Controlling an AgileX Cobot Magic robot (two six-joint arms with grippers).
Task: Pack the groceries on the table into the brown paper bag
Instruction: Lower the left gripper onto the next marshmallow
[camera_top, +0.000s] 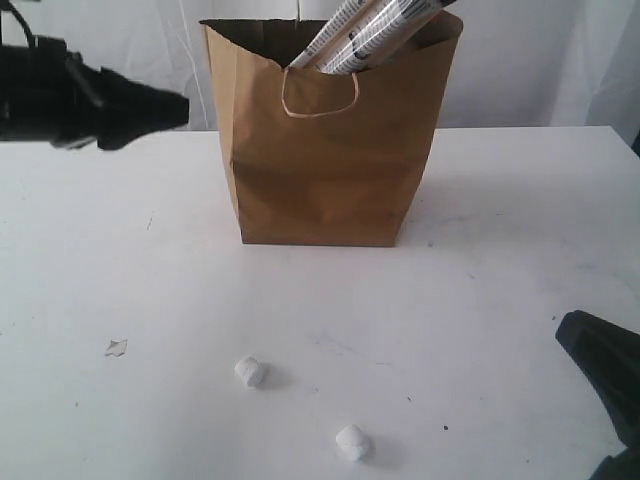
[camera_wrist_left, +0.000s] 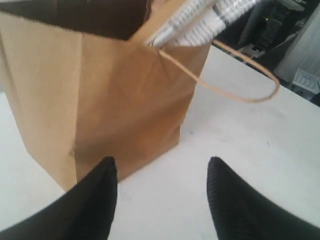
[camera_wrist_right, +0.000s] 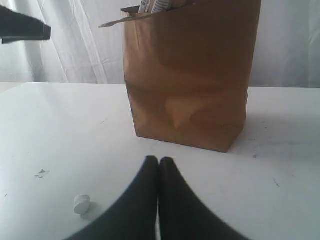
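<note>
The brown paper bag (camera_top: 325, 140) stands upright at the back middle of the table (camera_top: 480, 300); long noodle packs (camera_top: 365, 35) stick out of its top. Two white marshmallows lie on the table in front, one (camera_top: 250, 372) nearer the bag and one (camera_top: 353, 442) closer to the front edge. My left gripper (camera_top: 175, 108) hovers left of the bag, level with its upper part; its fingers stand open and empty (camera_wrist_left: 162, 167) with the bag (camera_wrist_left: 100, 95) just ahead. My right gripper (camera_wrist_right: 159, 161) is shut on nothing, well above the table at the front right (camera_top: 600, 360). One marshmallow (camera_wrist_right: 82, 203) lies well to its left.
A small pale scrap (camera_top: 116, 348) lies on the table at the front left. A white curtain (camera_top: 560, 60) hangs behind the table. The bag's cord handle (camera_wrist_left: 235, 85) loops out toward the front.
</note>
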